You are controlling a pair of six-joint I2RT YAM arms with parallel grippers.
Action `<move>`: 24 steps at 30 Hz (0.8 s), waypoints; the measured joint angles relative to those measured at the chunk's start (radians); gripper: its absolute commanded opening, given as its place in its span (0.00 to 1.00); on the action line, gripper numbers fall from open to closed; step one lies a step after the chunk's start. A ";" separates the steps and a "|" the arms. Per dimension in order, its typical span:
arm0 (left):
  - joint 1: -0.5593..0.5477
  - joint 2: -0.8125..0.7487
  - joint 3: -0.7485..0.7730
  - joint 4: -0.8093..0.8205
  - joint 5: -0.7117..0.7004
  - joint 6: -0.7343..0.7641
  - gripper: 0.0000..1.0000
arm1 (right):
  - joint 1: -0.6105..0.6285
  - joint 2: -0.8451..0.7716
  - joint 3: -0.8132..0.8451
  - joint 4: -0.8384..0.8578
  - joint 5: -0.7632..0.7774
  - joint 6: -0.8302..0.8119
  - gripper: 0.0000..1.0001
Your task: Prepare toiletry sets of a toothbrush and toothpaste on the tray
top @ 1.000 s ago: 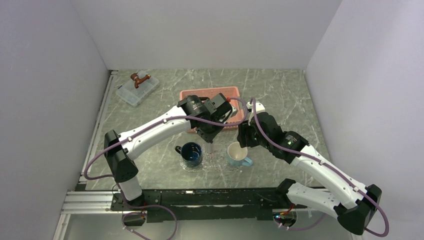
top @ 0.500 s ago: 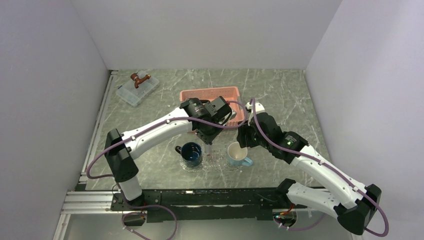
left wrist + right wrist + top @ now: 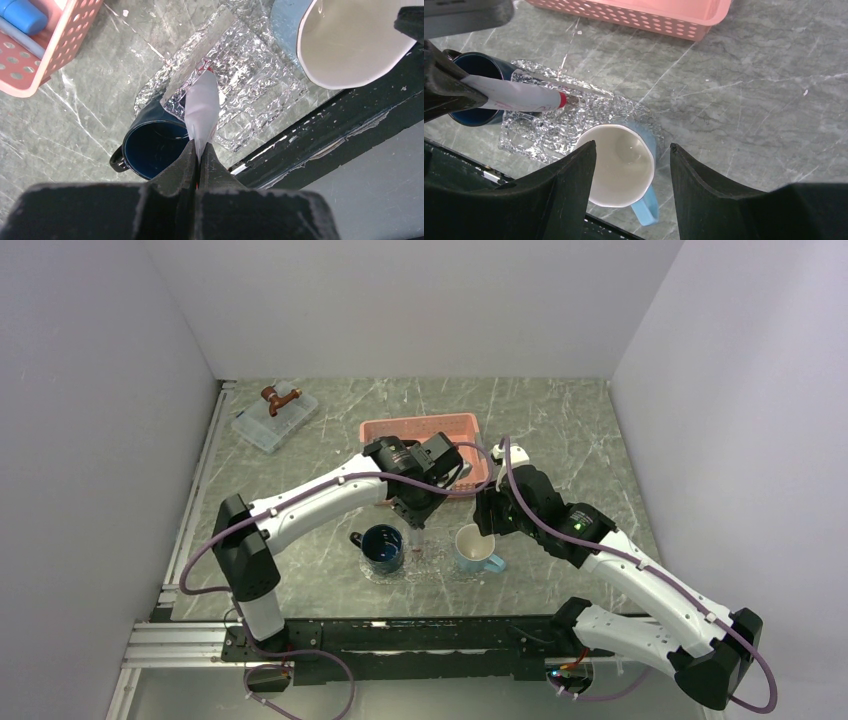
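My left gripper (image 3: 198,150) (image 3: 421,523) is shut on the flat end of a toothpaste tube (image 3: 202,107). The tube looks pale from here, and its red cap (image 3: 562,100) hangs just over the tray (image 3: 260,82). The tray is a clear bumpy dish between two mugs (image 3: 432,562). A thin pale strip (image 3: 574,88), part of the tray itself, lies along the tray's far side. My right gripper (image 3: 631,147) (image 3: 487,514) is open and empty, above the light blue mug (image 3: 621,165). A blue tube (image 3: 20,14) and a thin pale stick (image 3: 22,44) lie in the pink basket.
The dark blue mug (image 3: 152,147) (image 3: 383,546) stands at the tray's left end and the light blue mug (image 3: 476,548) at its right end. The pink lattice basket (image 3: 420,428) is behind the arms. A clear lidded box (image 3: 274,419) sits at the back left. The table's near edge rail (image 3: 320,125) is close.
The left gripper has moved slightly down and toward the tray with the toothpaste tube. The right arm has barely moved.
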 measured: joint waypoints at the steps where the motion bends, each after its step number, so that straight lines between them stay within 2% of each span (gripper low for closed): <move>1: 0.001 0.004 0.000 0.002 0.002 0.000 0.00 | 0.000 0.000 0.000 0.000 0.000 0.000 0.58; 24: 0.004 0.038 -0.014 0.026 0.006 0.000 0.22 | 0.000 0.000 0.000 0.000 -0.003 -0.002 0.59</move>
